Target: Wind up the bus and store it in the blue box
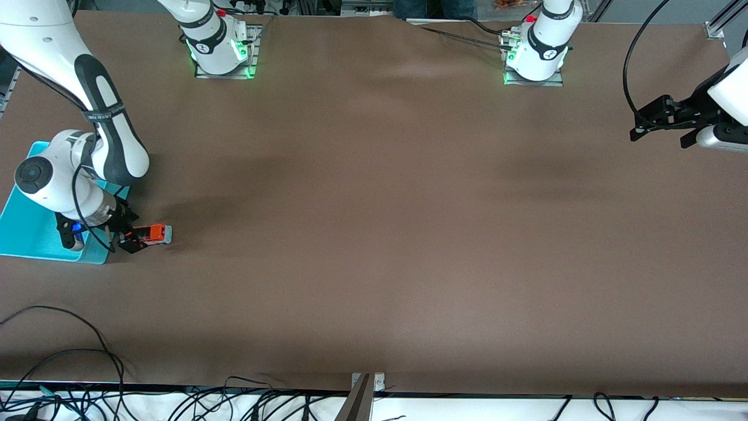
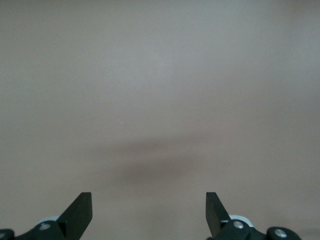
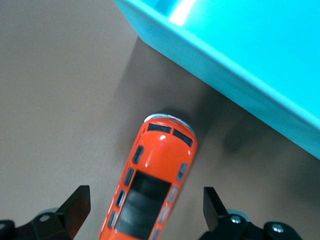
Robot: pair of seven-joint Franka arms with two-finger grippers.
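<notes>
The bus (image 3: 150, 190) is showing an orange-red roof with a dark roof window and a silver-white front edge; the blue box (image 3: 240, 65) is showing plain glossy cyan; the table (image 1: 374, 234) is showing flat brown

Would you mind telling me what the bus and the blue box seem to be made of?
The bus: glossy painted shell, die-cast metal or hard plastic; bright highlights run along its orange roof, so I cannot say which. The blue box: likely moulded plastic, smooth with a soft sheen; its plain wall shows even colour and a pale glare patch.
</notes>
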